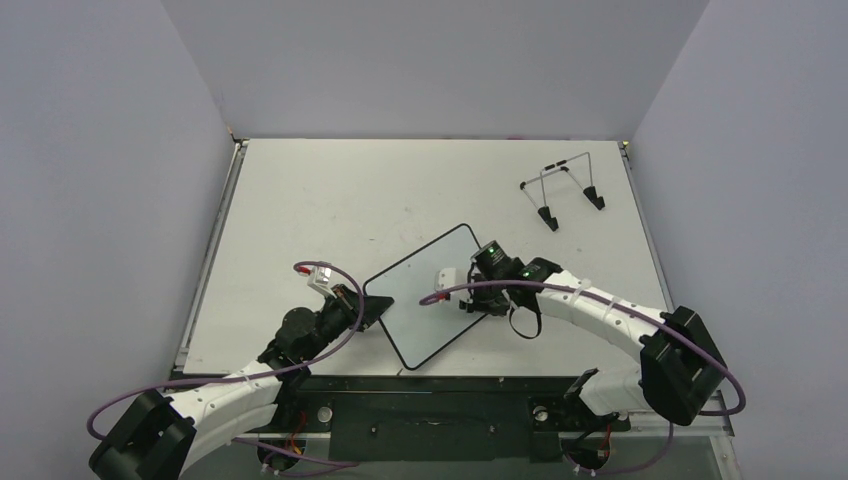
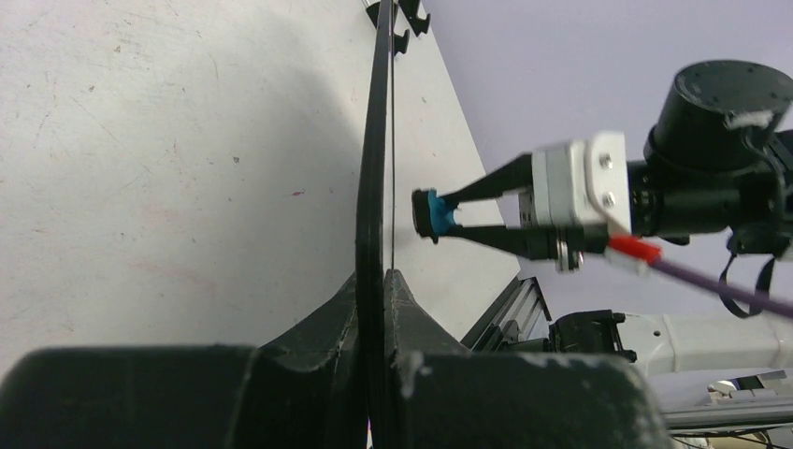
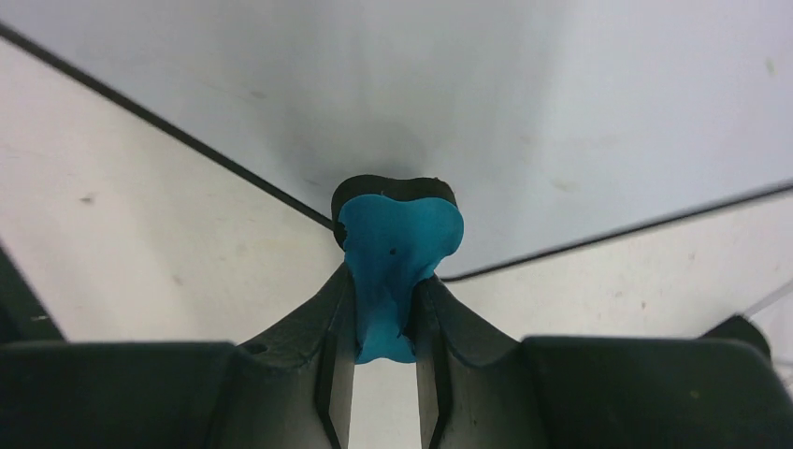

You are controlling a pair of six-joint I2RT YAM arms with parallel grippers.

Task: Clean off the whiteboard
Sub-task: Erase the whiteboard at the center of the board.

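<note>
From above, the small white rectangular whiteboard with the thin black rim (image 1: 422,300) sits skewed near the front middle of the pale table (image 1: 330,190). The left gripper (image 1: 372,312) holds its near-left edge, and the right gripper (image 1: 447,275) reaches over its upper face. A thin wire stand with black feet (image 1: 562,190) is well apart at the far right. I see no writing on the board from here.

The left wrist view shows the board edge-on (image 2: 377,168), with the left gripper (image 2: 382,281) pressed together on its rim. To the right, the right gripper (image 2: 447,213) pinches a small blue eraser with a black pad (image 2: 432,213) that faces the board. It is very near the face, and I cannot tell whether it touches.

In the right wrist view, the right gripper (image 3: 385,290) is clamped on the blue eraser (image 3: 397,238), just over a corner region of the board (image 3: 524,103). The surface there looks clean, with only a soft shadow.

My guess is that the wiping is mostly or wholly done. Any marks left are too faint for me to make out.
</note>
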